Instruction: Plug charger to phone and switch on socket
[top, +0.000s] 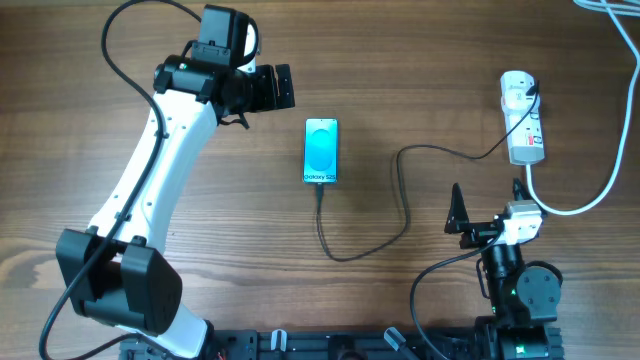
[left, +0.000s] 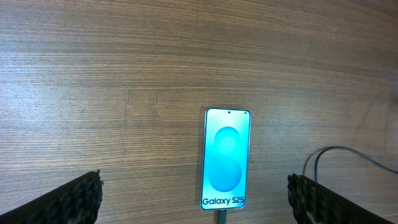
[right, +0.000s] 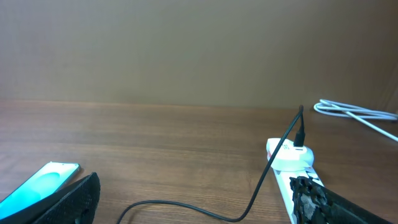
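Observation:
The phone (top: 321, 151) lies flat in the middle of the table, its teal screen lit; it also shows in the left wrist view (left: 226, 159) and at the left edge of the right wrist view (right: 37, 185). The black charger cable (top: 400, 195) runs from the phone's near end, where its plug tip (left: 221, 216) sits in the port, to the white socket strip (top: 524, 118) at the right (right: 292, 163). My left gripper (top: 283, 88) is open and empty, up and left of the phone. My right gripper (top: 458, 210) is open and empty, below the socket.
A thicker white cord (top: 590, 200) loops from the socket strip off the table's right side and up toward the far right corner. The arm bases stand at the near edge.

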